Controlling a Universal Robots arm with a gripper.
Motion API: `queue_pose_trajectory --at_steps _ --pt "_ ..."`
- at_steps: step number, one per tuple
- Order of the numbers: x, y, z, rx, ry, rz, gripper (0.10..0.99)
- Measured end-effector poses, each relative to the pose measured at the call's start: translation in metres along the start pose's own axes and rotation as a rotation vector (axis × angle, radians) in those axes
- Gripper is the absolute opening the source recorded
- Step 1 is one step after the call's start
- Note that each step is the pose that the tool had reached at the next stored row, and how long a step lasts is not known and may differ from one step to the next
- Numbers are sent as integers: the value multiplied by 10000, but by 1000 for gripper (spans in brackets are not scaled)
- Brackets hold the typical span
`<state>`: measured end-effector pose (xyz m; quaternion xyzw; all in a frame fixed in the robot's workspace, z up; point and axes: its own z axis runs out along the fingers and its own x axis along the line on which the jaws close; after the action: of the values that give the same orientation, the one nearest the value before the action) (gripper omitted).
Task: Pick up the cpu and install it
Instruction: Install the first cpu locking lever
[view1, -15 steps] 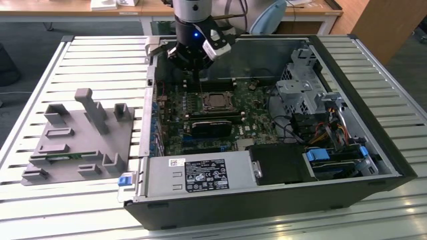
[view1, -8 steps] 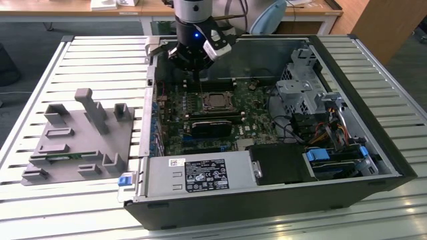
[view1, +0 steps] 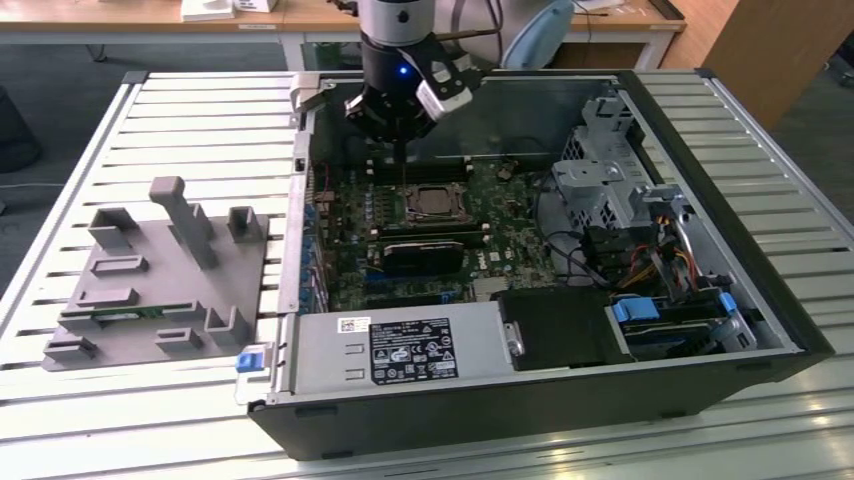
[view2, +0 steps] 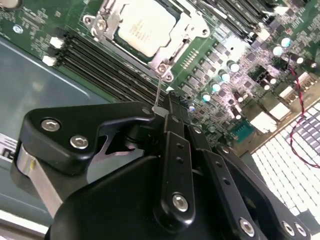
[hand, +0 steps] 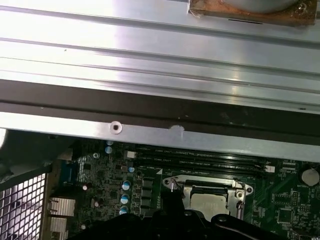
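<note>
The cpu (view1: 430, 203), a square chip with a pale silver top, lies flat in its socket on the green motherboard (view1: 507, 235) inside the open computer case. It also shows in both wrist views, framed by the socket's metal bracket (view2: 145, 27) (hand: 210, 202). My gripper (view1: 400, 140) hangs just above the socket's far side, apart from the chip. Its black fingers (view2: 170, 125) meet at the tip (view2: 161, 107), shut on nothing, beside the thin metal socket lever (view2: 159, 92), which stands up from the socket corner.
A grey fixture block (view1: 147, 270) holding a green memory stick (view1: 127, 315) stands at the exterior view's left. Inside the case are a black heatsink (view1: 420, 255), the power supply (view1: 400, 350) and a drive cage (view1: 601, 180). The case wall (hand: 150, 135) is close by.
</note>
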<state>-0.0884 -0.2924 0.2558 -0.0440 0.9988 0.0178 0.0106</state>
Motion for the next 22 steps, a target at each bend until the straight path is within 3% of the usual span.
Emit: queue_pose_trajectory --at_steps 9,10,12,13,17,22 --pt "-183 -17 36 -39 38 3 106" --pt "-191 -19 37 -164 39 6 106" --pt "-201 -19 42 -528 12 12 106" --pt "-206 -20 51 -604 5 13 106" --pt "-243 -23 72 -595 3 88 106" --pt "-289 -27 158 -587 -8 286 106"
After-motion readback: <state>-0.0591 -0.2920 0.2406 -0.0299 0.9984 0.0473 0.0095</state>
